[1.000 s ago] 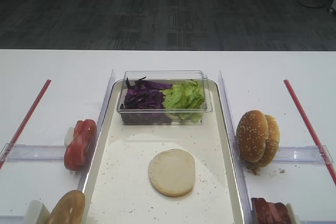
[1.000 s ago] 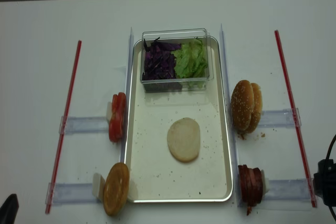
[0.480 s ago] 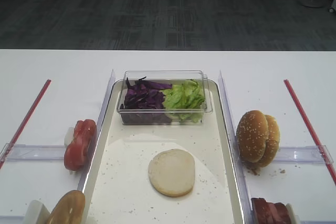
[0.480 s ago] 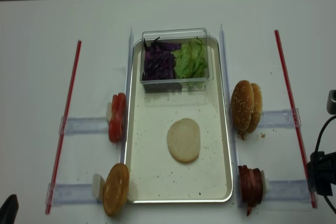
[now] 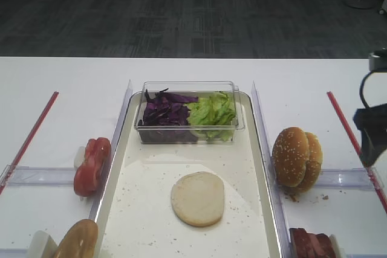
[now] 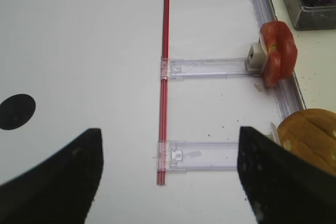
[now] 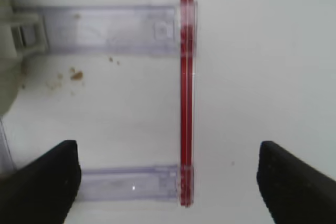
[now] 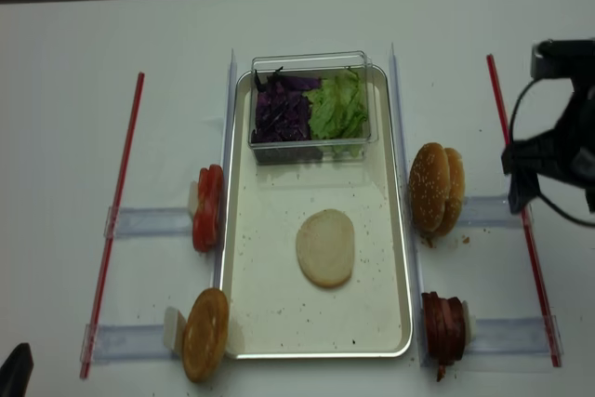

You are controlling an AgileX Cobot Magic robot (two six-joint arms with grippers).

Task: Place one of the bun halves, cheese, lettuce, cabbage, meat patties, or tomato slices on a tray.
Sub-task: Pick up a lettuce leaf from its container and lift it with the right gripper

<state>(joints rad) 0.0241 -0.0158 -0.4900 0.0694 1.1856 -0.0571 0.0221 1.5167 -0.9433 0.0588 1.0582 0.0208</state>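
The lettuce (image 5: 211, 113) lay in the clear tub (image 5: 188, 87) at the tray's (image 5: 261, 167) far end; it looked light and floppy, so I'd pinch a ruffled edge. Right fingers (image 7: 168, 182) stood apart, empty, above the worktop (image 7: 262, 77); the left fingers (image 6: 168, 177) were likewise apart.

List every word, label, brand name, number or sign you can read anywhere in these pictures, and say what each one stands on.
None: no readable text, number or sign shows in any view.
The tray, the clear tub, the red strips and the clear rails all look unmarked.
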